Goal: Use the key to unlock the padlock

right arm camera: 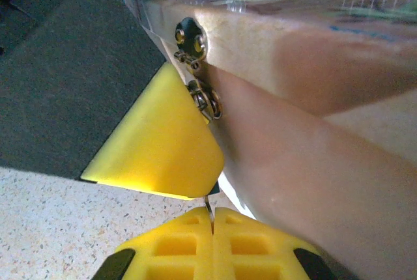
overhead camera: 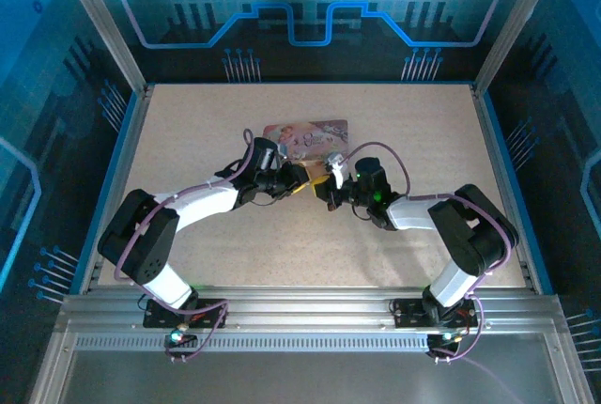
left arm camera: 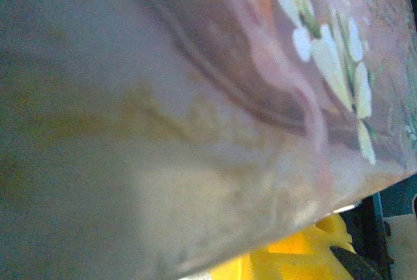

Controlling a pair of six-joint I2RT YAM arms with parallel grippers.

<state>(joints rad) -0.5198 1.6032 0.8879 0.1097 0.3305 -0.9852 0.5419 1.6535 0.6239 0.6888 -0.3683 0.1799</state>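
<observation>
Left arm: we see the left arm (overhead camera: 188, 211) reach from the near left corner of the table (overhead camera: 188, 132) toward the middle.
Left gripper: the left gripper (overhead camera: 300, 182) sits at the near edge of the tin box. Its wrist view is pressed close to the flowered lid. One of its yellow pads (right arm camera: 156, 143) lies against the tin's side wall just below the hasp. We cannot tell whether its fingers are parted or clamped.
Tin box: the pink illustrated tin box (overhead camera: 305, 137) lies toward the far edge of the table, about midway between the left and right edges.
Hasp: a small silvery hasp (right arm camera: 195, 65) with two rivets is fixed to the tin's side wall.
Padlock: the padlock is almost wholly hidden. We make out only a dark teal sliver (right arm camera: 214, 189) at the lower corner of the yellow pad, beside the tin wall, and cannot be sure of it.
Key: the key (right arm camera: 208, 207) is a thin dark blade standing up from the right fingertips. Its tip is at the underside of the yellow pad.
Right gripper: the right gripper (right arm camera: 213, 224) has its yellow fingers pressed together, pinching the key.
Right arm: the right arm (overhead camera: 441, 225) reaches in from the near right corner.
</observation>
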